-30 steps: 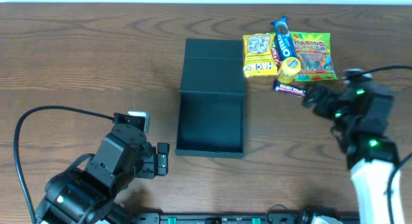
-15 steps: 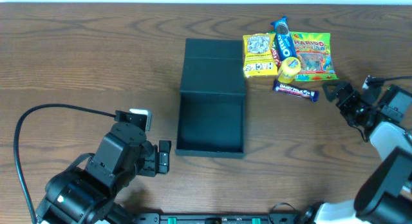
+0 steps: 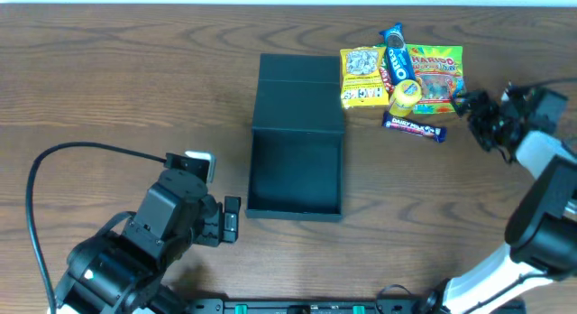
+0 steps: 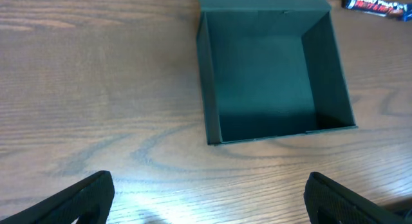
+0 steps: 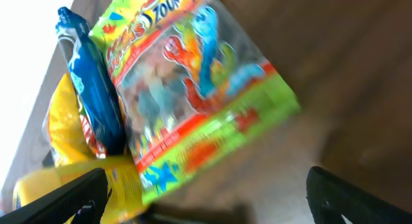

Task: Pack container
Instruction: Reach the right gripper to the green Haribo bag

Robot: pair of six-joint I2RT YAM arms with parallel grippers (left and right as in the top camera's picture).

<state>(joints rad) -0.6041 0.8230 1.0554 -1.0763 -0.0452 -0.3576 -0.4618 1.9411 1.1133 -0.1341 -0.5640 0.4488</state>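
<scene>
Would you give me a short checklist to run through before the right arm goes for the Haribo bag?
1. Container lid folded back: ok.
2. Container interior empty: ok.
3. Right gripper open: ok.
4. Haribo bag in front of Right gripper: ok.
5. Haribo bag clear of neighbours: not ok, Oreo packet lies against it.
6. Left gripper open, short of Container: ok.

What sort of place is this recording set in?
Probably a robotics lab or test bench rather than a home or shop: a plain wooden table, a left arm and right arm at its near edge, and a staged open container beside snack packets.
</scene>
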